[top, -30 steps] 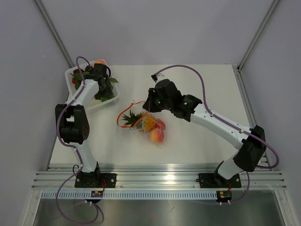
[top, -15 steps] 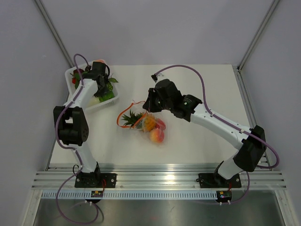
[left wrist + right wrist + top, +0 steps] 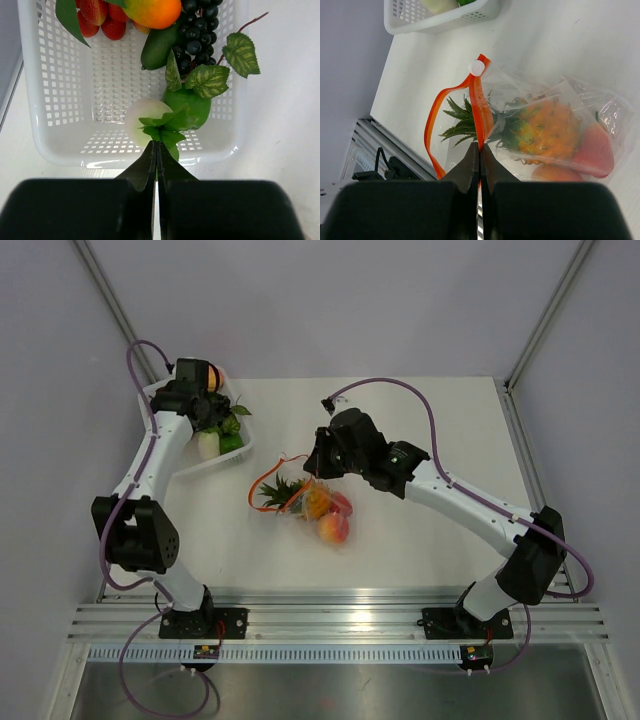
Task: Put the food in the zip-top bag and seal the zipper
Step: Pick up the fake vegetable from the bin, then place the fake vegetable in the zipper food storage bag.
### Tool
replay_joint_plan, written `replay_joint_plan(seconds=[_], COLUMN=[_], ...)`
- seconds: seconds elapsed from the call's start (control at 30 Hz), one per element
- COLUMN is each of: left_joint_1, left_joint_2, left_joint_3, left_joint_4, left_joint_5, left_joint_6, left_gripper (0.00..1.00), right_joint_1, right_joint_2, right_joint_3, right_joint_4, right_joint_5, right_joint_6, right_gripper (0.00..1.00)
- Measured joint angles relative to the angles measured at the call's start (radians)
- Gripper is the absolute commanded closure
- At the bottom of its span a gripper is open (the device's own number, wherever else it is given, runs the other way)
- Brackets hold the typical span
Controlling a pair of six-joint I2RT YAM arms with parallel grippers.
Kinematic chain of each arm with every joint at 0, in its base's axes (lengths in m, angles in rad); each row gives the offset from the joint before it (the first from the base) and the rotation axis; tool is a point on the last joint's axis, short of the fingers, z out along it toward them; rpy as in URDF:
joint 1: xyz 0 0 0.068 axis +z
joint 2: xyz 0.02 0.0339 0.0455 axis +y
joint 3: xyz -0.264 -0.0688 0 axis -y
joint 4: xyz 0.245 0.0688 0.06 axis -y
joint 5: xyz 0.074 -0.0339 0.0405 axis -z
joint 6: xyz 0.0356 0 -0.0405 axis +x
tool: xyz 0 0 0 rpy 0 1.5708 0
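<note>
— What have your right jaws got?

— They are pressed tight on the zipper (image 3: 476,100), at its near end. The red strip runs straight away from my tips to the white slider (image 3: 476,66) at its far end, and that is its long axis. Its other half bows out in a loop to the left of my tips, so the mouth stands open.

— And the food?

— It is inside the zip-top bag (image 3: 600,102), which lies on the tabletop (image 3: 560,35) to the right of those jaws. The pineapple (image 3: 547,127) lies crosswise to the strip, with its body to the right. Its leaves point left through the mouth, just ahead of my tips. The red one (image 3: 595,150) and the peach (image 3: 555,172) sit further right.

— So what does sealing well call for?

— As I judge it, the leaves must go in first, or the strip would close on them. Then I should bring the bowed half flat against the half I hold. After that I press along the strip's length, not across it.

— And your left jaws?

— They are closed to a slit above the white basket (image 3: 65,150), with the tips at the green leaves of a white bulb (image 3: 142,112). I cannot tell whether a leaf is nipped.
</note>
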Motion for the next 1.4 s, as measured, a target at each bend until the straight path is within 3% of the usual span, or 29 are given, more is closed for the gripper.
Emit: replay_joint_plan(seconds=[0.4,0.67,0.93,1.4], left_joint_1=[0.000,0.000,-0.058,-0.160], left_joint_2=[-0.207,-0.362,-0.502,-0.573], left_joint_3=[0.052,0.081,-0.068,-0.175], left_joint_4=[-0.003,-0.030,-0.010,0.098], left_joint_5=[0.101,0.315,0.552,0.697], left_joint_6=[-0.016,-0.054,-0.144,-0.272], left_gripper=[1.00,1.00,1.00,1.00], right_joint_1=[0.000,0.000,0.000,0.000], right_joint_2=[0.000,0.047,0.057,0.077], right_joint_3=[-0.002,0.016,0.031,0.032], right_joint_4=[0.015,0.044,0.045,0.133], right_joint_5=[-0.020,-0.042,-0.045,-0.087], right_joint_6=[0.016,0.026,0.038,0.118], right_gripper=[1.00,1.00,1.00,1.00])
